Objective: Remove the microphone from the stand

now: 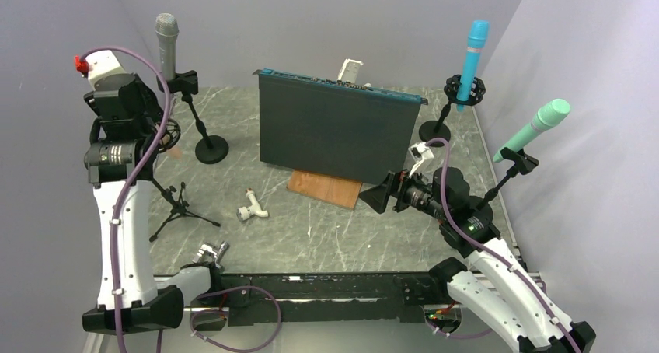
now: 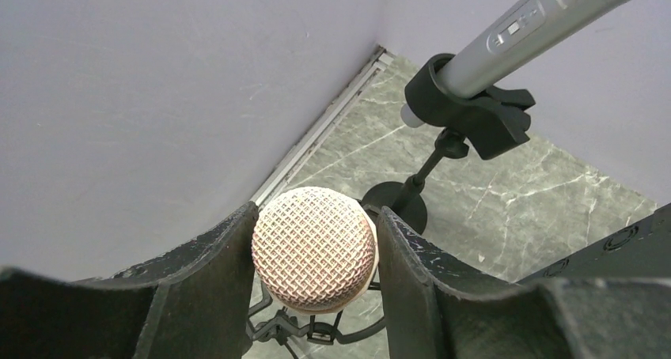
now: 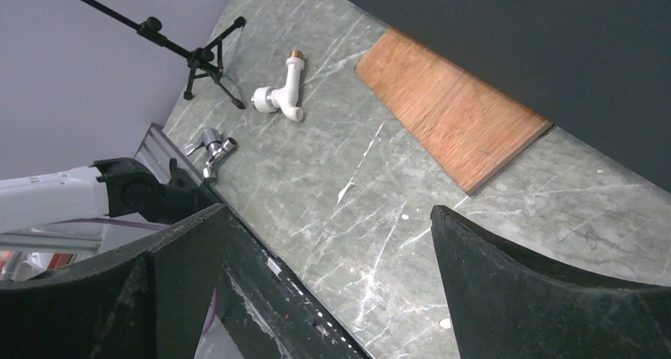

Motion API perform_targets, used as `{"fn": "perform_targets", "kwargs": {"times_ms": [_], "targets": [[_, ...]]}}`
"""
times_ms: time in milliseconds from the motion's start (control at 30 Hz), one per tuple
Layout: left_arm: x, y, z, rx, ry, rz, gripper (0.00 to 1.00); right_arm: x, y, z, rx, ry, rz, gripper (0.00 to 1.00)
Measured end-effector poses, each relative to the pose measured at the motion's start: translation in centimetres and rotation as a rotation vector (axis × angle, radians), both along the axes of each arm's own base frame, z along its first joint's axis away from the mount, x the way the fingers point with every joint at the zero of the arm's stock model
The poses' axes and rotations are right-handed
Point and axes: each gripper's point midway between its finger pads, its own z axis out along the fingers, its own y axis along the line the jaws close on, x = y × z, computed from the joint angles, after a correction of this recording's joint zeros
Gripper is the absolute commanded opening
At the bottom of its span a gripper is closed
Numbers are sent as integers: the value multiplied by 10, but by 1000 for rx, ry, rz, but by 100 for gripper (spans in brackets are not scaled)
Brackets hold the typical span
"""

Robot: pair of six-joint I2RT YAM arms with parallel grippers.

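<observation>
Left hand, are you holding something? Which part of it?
Yes: the left hand grips the pinkish microphone by its round mesh head. The right hand holds nothing.

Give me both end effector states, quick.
Left end effector: closed on the mesh head of the microphone.
Right end effector: open, holding nothing.

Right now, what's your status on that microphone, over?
Left hand shut on pink microphone, mount just beneath. Right hand open, empty, over the table. Grey microphone nearby, not touching.
</observation>
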Motion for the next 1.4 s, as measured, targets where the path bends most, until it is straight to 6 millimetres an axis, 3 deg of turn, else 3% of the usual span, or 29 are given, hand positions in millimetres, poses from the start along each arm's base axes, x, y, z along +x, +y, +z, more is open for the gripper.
{"fn": "perform_targets", "kwargs": {"times_ms": [233,700,933,1033,1133,1233,1333,1400], "targets": [[-20,-2,50,30,-89,-10,0,2,1,-5,-9,18,1,100],[-91,-8,154,136,-333,-29,0,4,2,-8,-22,40,2,100],[-138,-27,189,142,-503,-107,0,5,3,-11,-28,55,2,100],[-152,-47,206,125,-593,-206,0,5,4,-12,-29,56,4,100],[-146,-73,206,83,-618,-354,0,5,4,-12,-30,56,4,100],[-122,-108,188,3,-576,-550,0,5,3,-12,-30,55,3,100],[-84,-144,148,-136,-470,-754,0,5,3,-12,-31,55,2,100],[-58,-162,108,-262,-370,-843,0,5,3,-11,-29,52,0,100]]}}
